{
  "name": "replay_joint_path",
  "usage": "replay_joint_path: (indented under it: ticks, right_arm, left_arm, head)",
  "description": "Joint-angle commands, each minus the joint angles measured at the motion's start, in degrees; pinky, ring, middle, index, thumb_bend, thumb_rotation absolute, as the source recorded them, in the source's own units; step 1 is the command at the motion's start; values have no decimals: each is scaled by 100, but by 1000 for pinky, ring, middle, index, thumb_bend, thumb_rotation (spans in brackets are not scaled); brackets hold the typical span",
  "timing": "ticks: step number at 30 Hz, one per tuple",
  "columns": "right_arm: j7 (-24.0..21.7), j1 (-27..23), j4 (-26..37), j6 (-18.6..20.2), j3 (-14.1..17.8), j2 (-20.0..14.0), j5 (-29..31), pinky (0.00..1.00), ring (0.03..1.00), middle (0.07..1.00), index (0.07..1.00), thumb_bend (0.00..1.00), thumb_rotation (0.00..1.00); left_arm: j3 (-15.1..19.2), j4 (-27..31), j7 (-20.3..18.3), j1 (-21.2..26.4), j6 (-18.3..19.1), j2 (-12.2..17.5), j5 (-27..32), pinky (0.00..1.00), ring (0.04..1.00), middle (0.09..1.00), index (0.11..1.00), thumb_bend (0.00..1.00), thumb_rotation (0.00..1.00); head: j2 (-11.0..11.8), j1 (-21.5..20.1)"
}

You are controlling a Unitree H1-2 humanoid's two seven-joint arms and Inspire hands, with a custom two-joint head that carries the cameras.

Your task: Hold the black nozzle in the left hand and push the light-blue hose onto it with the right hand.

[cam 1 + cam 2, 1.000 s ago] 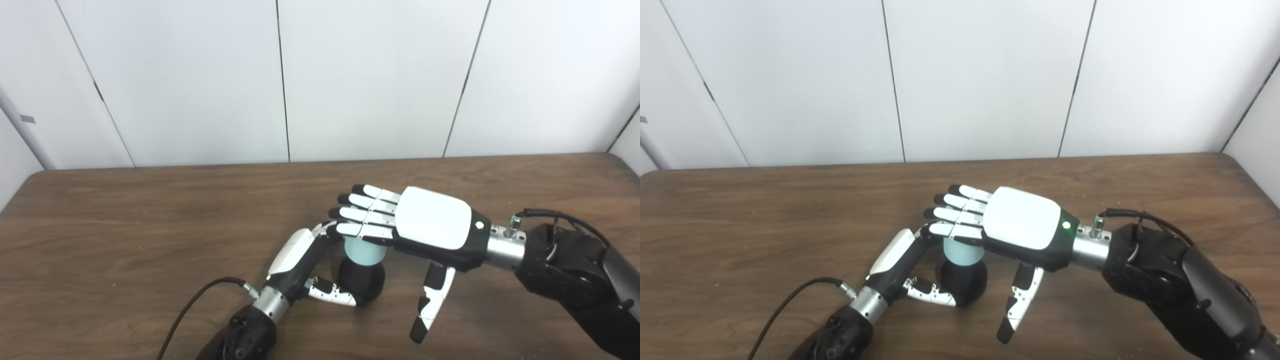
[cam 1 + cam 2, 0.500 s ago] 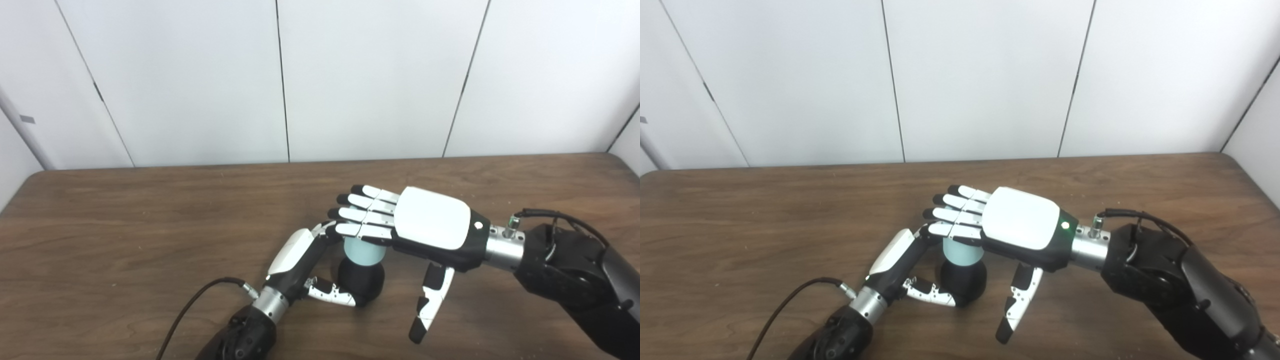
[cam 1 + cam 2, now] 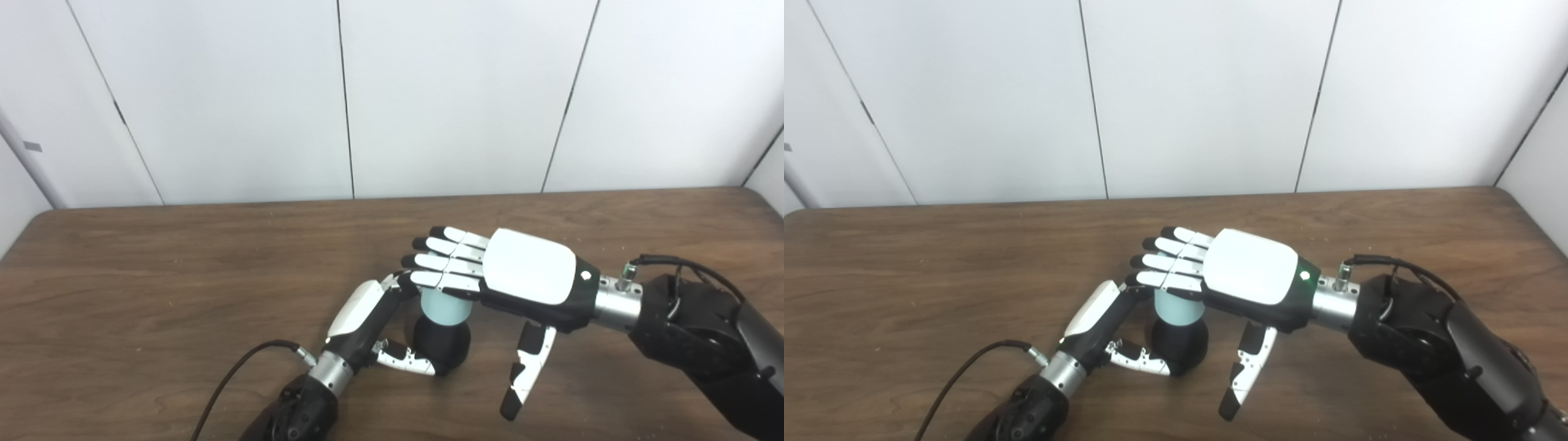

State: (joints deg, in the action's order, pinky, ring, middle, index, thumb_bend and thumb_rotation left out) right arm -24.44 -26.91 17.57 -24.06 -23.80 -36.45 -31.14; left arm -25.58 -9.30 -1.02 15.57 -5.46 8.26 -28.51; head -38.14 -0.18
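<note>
The tabletop (image 3: 153, 294) is dark brown wood grain with a matt, faintly streaked finish. Both the left hand (image 3: 367, 318) and the right hand (image 3: 520, 275) wear glossy white plastic shells over black, with brushed metal wrist collars. The black nozzle (image 3: 442, 343) looks matt, perhaps rubber; the light-blue hose (image 3: 446, 307) smooth, satin plastic.

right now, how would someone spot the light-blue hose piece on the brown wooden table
On the brown wooden table, look near the front middle where the two white-and-black robot hands meet. Under the flat fingers of the right hand a short light-blue hose stands upright on the round black nozzle. It is the only pale blue thing there.
</note>
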Motion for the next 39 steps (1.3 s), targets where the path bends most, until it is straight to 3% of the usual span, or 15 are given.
replay_joint_path:
  ticks: [1,25,30,39]
  right_arm:
    - [-490,187,-136,-87,-289,6,-51,995,1000,979,965,1000,816]
    - [-658,171,-259,106,-346,16,375,996,1000,998,980,1000,810]
    - [-263,229,-92,-174,-134,16,-212,1000,1000,1000,1000,1000,823]
    - [475,332,-53,-282,83,148,-430,1000,1000,1000,1000,1000,823]
  left_arm:
    - [-172,-367,-339,-518,380,166,-233,1000,940,801,482,521,73]
    - [-166,-330,-374,-523,426,172,-206,1000,941,801,482,521,73]
    - [-174,-342,-346,-537,400,182,-231,1000,939,801,482,521,73]
    - [-184,-374,-335,-521,399,177,-245,1000,917,800,482,521,75]
  head:
    - [-1,-6]
    - [-14,-4]
    - [-5,-14]
    - [1,0]
